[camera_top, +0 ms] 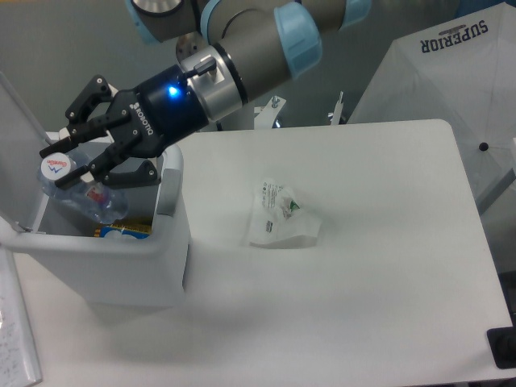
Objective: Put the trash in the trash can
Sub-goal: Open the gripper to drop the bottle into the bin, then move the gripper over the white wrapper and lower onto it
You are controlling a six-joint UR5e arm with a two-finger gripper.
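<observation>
Gripper (71,160) is clamped on the crushed bottle (81,190) over the open trash can (121,258); wrapper (280,216) sits way off to its right.

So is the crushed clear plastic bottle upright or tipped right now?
Tipped. The crushed clear plastic bottle leans with its white cap up-left, held by the gripper over the open pale grey bin.

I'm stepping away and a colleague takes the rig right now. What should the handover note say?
Claw: shut on the bottle, holding it near its white cap, above the mouth of the trash can.
Wrapper: lying on the table, right of the can, untouched.
Done: bottle carried to the can, not yet released.
Left: drop the bottle, then fetch and bin the wrapper.
</observation>
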